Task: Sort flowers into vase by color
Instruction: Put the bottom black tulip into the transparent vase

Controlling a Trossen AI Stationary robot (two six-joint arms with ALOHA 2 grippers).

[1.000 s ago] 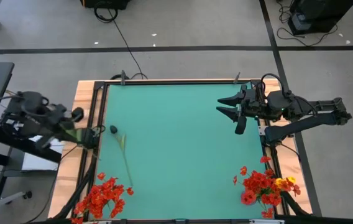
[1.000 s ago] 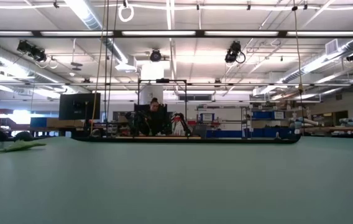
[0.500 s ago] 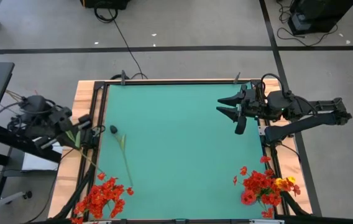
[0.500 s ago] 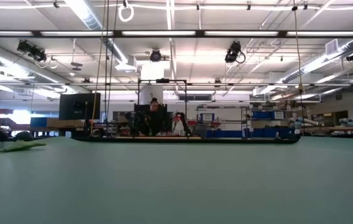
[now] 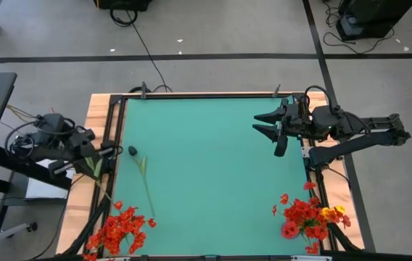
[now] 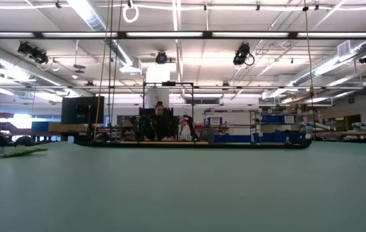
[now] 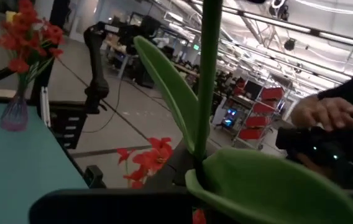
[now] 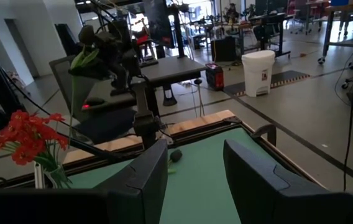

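My left gripper (image 5: 101, 154) hangs over the table's left edge, shut on a flower's green stem (image 5: 92, 167) that has broad leaves. A bunch of red-orange flowers (image 5: 119, 228) stands at the near left corner. A second bunch, red-orange with a little yellow (image 5: 309, 217), stands in a clear vase (image 7: 13, 113) at the near right corner. A dark-headed flower (image 5: 132, 151) lies flat on the mat, and its thin stem (image 5: 146, 188) runs toward the near edge. My right gripper (image 5: 264, 123) waits open above the far right of the mat. My left gripper pinches the green stem (image 7: 206, 124) just by its broad leaves (image 7: 270, 186), which hide the fingers in the wrist view. The stem is lifted clear. It slants from the gripper toward the near edge, down to the red bunch (image 5: 115, 210). Its head cannot be made out.
A dark frame rail (image 5: 206, 94) rims the green mat (image 5: 213, 174), with wooden borders on the left and right. The mat's middle holds only the lying flower. A person's hand (image 7: 322, 112) shows in the room beyond the left arm. Cables and desks stand off to the left.
My left arm has drawn back from the table's left edge, then come toward it again, turning at the wrist. The held stem, at first barely showing, now slants from the gripper down toward the red bunch at the near left corner.
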